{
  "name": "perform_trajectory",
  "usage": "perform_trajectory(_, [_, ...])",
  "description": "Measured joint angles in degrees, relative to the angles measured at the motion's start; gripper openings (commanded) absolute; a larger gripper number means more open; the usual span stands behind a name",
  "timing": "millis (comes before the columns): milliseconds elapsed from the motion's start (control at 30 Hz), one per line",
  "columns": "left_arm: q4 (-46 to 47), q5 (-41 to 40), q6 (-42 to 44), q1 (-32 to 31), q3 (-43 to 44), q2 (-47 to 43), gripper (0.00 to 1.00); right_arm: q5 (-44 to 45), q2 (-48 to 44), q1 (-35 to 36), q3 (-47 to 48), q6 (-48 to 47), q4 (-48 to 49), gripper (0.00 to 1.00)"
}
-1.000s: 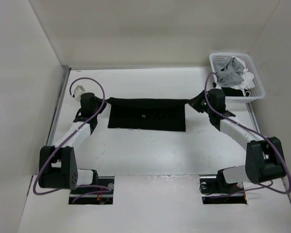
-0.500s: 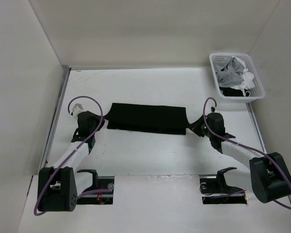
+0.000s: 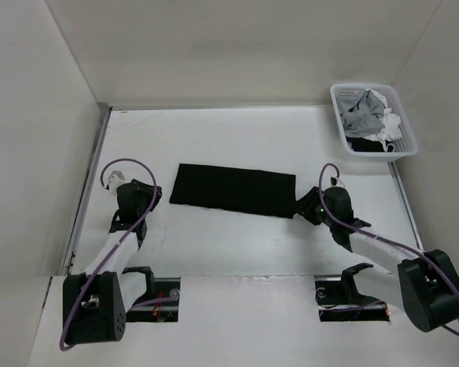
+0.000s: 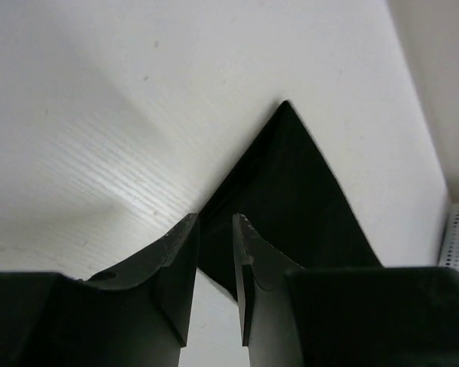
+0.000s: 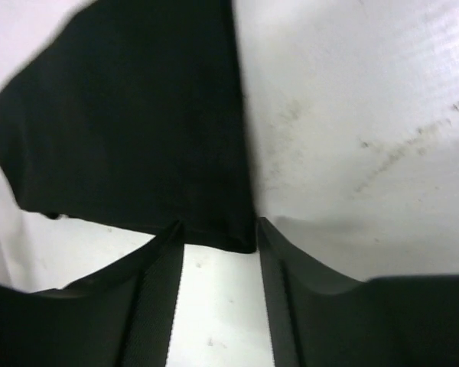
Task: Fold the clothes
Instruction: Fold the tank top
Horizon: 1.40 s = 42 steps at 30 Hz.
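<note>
Top external view, nearest first: the left claw (image 4: pixel 216 222) sits just off the near left corner of the garment (image 3: pixel 233 189). Its jaws are parted by only a narrow gap. The left wrist view shows the corner beyond that gap, lying flat on the table (image 3: pixel 237 138) and, as far as I can tell, not pinched.

The right claw (image 5: pixel 218 225) is partly open and still opening. The near right corner lies loose on the table just between its fingertips.

Beyond the 2 claws the garment lies mid-table as 1 flat black strip. Its long axis runs left to right, tilted a little so the right end is nearer.

The right claw is at its own end, the left a little off its own. The next fold, likely 1 short end carried over the other, could start from either side. The right claw seems better placed, since it would only need to close.

At the far right a basket (image 3: pixel 410 141) stands well apart from the garment.
</note>
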Motion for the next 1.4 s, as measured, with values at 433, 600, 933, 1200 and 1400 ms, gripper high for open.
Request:
perform_trajectory(433, [1.9,-2.6,-0.2,-17.6,4.8,1.1,0.23,-1.3,12.2,-2.6,3.7,1.7,7.0,0.29])
perform_trajectory(600, [4.0,-3.1,-0.2,-21.9,6.4,2.5,0.23,-1.9,14.8,-3.2,3.9,4.7,8.8,0.1])
perform_trajectory(933, [6.3,-3.6,-0.2,-24.7,7.4,3.8,0.23,-1.2,5.1,-7.2,1.7,5.9,6.5,0.0])
perform_trajectory(1200, [6.6,-3.1,-0.2,-26.8,7.5,4.6,0.23,10.6,-12.6,-1.5,11.6,-1.4,-10.8,0.0])
perform_trajectory(1400, [6.3,-1.5,-0.3,-24.1,7.5,1.3,0.23,17.8,-4.3,9.7,28.0,-9.9,-16.3,0.0])
